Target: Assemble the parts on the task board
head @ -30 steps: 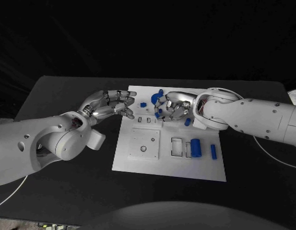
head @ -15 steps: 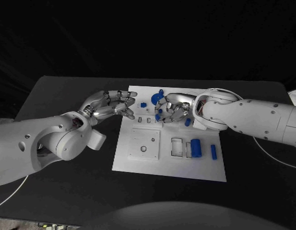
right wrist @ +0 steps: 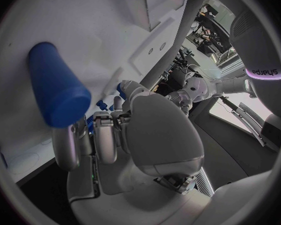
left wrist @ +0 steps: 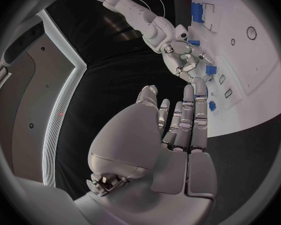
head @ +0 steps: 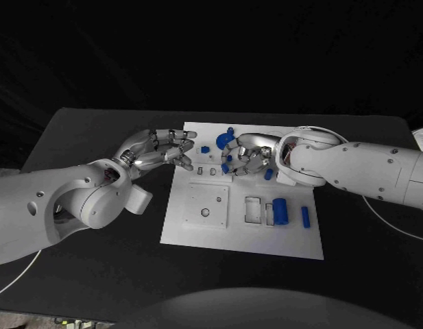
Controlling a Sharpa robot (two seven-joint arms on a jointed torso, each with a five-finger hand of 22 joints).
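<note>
Right hand [head: 243, 155] edged lower over task board [head: 240, 233], fingers curled, grasp unclear, left hand [head: 162, 149] unmoved, fingers half-curled, empty.

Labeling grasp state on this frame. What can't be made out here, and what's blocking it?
- Right hand grasp: head view, curled fingers over the task board hide whether they hold a blue part.
- Blue cylinder: right wrist view; contact with the fingertips unclear.
- Left hand: head view, fingers curled; contents too small to tell.
- Small slots: too small to tell if filled.
</note>
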